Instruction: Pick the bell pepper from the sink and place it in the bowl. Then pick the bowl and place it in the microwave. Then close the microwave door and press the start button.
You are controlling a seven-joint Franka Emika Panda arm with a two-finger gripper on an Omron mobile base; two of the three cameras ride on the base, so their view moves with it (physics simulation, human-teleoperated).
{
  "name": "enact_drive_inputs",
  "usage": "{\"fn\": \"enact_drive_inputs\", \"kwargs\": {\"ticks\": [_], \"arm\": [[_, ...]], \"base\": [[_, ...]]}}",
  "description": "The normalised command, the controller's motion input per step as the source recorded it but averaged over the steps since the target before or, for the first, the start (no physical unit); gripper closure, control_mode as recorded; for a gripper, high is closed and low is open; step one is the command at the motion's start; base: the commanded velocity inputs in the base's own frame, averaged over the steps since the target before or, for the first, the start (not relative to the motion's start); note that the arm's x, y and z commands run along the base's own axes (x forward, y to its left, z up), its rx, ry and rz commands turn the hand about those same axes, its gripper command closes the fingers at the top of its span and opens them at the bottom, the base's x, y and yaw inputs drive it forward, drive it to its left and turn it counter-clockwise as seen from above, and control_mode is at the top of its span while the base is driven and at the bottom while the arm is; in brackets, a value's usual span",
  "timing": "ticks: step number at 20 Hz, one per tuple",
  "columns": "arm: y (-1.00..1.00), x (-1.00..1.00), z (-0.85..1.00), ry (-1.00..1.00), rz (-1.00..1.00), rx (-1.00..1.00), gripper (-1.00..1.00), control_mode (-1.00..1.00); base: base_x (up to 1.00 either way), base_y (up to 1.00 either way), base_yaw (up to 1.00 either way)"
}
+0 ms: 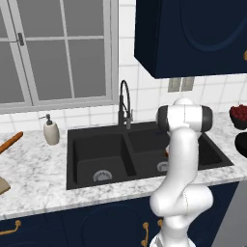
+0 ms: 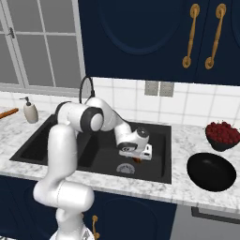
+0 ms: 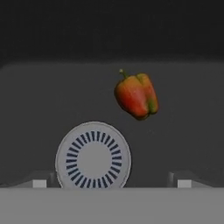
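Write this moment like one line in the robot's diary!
stage: reaching for bell pepper | pincer: open, empty, low in sink right basin | pepper: beside drain ring | bowl: on counter, empty

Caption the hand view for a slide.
Open gripper hovering over the sink floor, bell pepper lying beyond the silver drain ring.

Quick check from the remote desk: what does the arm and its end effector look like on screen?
The arm is glossy white with rounded, tube-like links and dark grey bands at the joints. The end effector has a white blocky body with a dark ring above it. Its finger tips are small and pale grey in the hand view. No cables show.
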Motion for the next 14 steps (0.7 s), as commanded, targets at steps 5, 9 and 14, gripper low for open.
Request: {"fn": "enact_drive_inputs", "kwargs": {"ticks": [5, 9, 14], "arm": [[-0.05, 0.60, -0.47, 0.01, -0.06, 0.03, -1.00, -1.00], [-0.08, 0.54, -0.41, 0.01, -0.05, 0.03, -1.00, -1.00], [-0.06, 0.53, -0.36, 0.04, -0.02, 0.03, -1.00, -1.00]], "base": [[0.00, 0.00, 0.00], [0.00, 0.00, 0.00], [0.00, 0.00, 0.00]]}}
